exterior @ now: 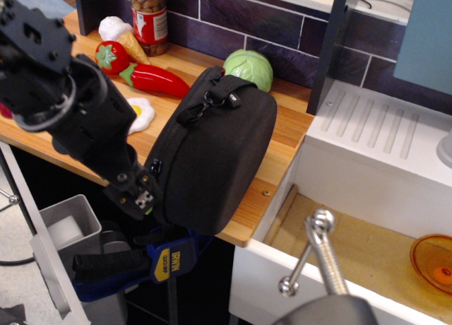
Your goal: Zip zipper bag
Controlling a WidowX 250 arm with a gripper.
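Note:
The zipper bag [219, 155], a large black rounded case, stands tilted on the front edge of the wooden counter [279, 138]. Its black strap and clip [205, 102] lie across the top. My black gripper [139, 196] reaches down from the upper left to the bag's lower left edge, where the zipper ends. Its tip covers the lime-green pull tab, and only a sliver of green [147, 210] shows below it. The fingers are hidden against the dark bag, so I cannot tell how the jaws stand.
A green cabbage [248, 67] sits behind the bag; a red pepper [157, 80], fried egg [143, 111], tomato [111, 56] and jar [149, 18] sit to its left. A blue clamp [169, 258] and grey bin [67, 229] are below the counter. A sink [367, 254] lies to the right.

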